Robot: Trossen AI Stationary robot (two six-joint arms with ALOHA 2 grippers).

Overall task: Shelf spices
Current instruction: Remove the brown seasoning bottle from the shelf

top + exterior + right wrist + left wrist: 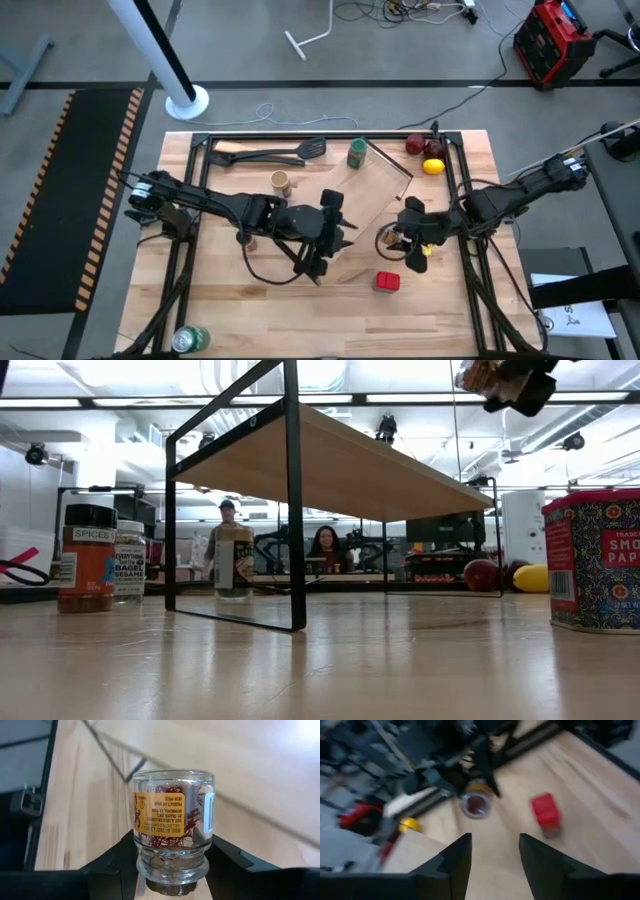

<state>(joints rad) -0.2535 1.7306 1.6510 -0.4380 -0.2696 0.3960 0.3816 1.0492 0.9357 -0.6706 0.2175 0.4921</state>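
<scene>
The shelf (362,192), a pale board on black end bars, stands on the table (340,465). My right gripper (408,240) is by the shelf's right end, shut on a small clear jar of red threads (172,820), high above the table in the low view (500,380). My left gripper (330,236) hovers open at the shelf's near left side, with nothing between its fingers (495,842). A red square tin (387,282) stands near the front. The green jar (357,153) and the tan cylinder (281,182) stand farther back. A black-capped jar (85,558) and a white-capped jar (130,560) stand at the left. My right gripper pinches the clear jar between its two fingers at the narrow neck (172,865), just by its dark stopper end. The jar's body with the yellow label (159,815) sticks out beyond the fingertips. It is lifted clear of the table and the shelf.
A yellow lemon (432,166) and a dark red fruit (415,145) lie at the far right. Black spatulas (275,155) lie at the far left, and a green can (190,338) at the near left corner. A black tube frame (200,140) rings the table.
</scene>
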